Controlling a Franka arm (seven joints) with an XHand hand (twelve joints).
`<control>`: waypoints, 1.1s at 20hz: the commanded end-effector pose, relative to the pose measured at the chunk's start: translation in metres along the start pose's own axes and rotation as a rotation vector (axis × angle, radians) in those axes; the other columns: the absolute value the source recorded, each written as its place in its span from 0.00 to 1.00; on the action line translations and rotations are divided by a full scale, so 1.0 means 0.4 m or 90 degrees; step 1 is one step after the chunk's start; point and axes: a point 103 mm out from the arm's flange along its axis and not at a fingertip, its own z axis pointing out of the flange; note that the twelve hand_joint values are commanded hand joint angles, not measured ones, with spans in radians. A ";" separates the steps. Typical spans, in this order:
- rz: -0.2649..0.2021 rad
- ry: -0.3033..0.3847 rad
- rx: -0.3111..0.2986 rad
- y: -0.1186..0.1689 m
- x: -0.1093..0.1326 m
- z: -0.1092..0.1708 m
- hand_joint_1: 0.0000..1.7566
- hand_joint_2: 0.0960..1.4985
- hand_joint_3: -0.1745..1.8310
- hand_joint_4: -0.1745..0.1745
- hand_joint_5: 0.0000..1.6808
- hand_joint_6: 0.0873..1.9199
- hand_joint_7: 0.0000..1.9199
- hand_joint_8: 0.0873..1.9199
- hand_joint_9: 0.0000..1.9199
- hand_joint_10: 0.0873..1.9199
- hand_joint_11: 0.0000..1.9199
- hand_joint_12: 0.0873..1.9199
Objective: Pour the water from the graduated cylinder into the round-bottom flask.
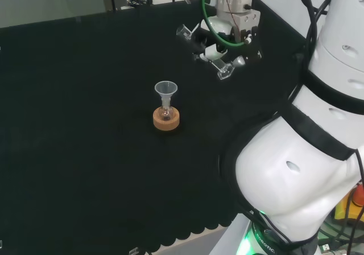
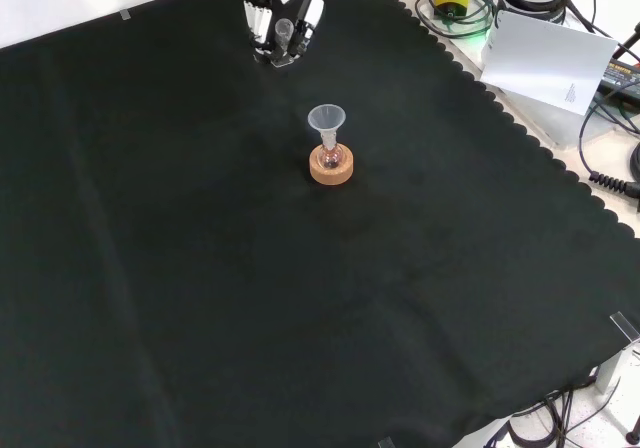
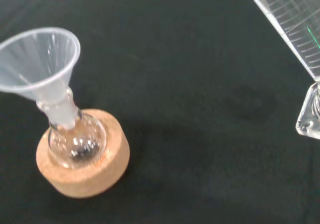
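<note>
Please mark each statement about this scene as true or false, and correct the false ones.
1. A funnel sits in the neck of the flask. True.
2. The flask rests on a red ribbed ring. False: it rests on a cork ring.
3. The hand has its fingers curled round the cylinder. True.
4. The cylinder stands upright on the cloth. False: the hand holds it tilted above the cloth.
5. In the head view, the cylinder is directly over the funnel. False: it is up and to the right of the funnel, apart from it.
</note>
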 end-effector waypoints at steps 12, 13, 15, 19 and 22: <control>-0.003 -0.106 0.166 -0.123 0.070 0.100 0.65 0.82 0.00 0.00 0.54 0.58 0.76 0.10 0.86 0.00 0.72 0.31; -0.004 -0.109 0.170 -0.123 0.074 0.101 0.65 0.82 0.00 0.00 0.54 0.58 0.76 0.10 0.86 0.00 0.72 0.31; -0.004 -0.121 0.182 -0.119 0.085 0.104 0.65 0.82 0.00 0.00 0.54 0.58 0.76 0.10 0.86 0.00 0.72 0.31; 0.002 -0.134 0.204 -0.108 0.096 0.107 0.65 0.82 0.00 0.00 0.54 0.58 0.76 0.10 0.86 0.00 0.71 0.31; 0.013 -0.143 0.216 -0.099 0.093 0.110 0.65 0.82 0.00 0.00 0.54 0.58 0.76 0.10 0.86 0.00 0.71 0.31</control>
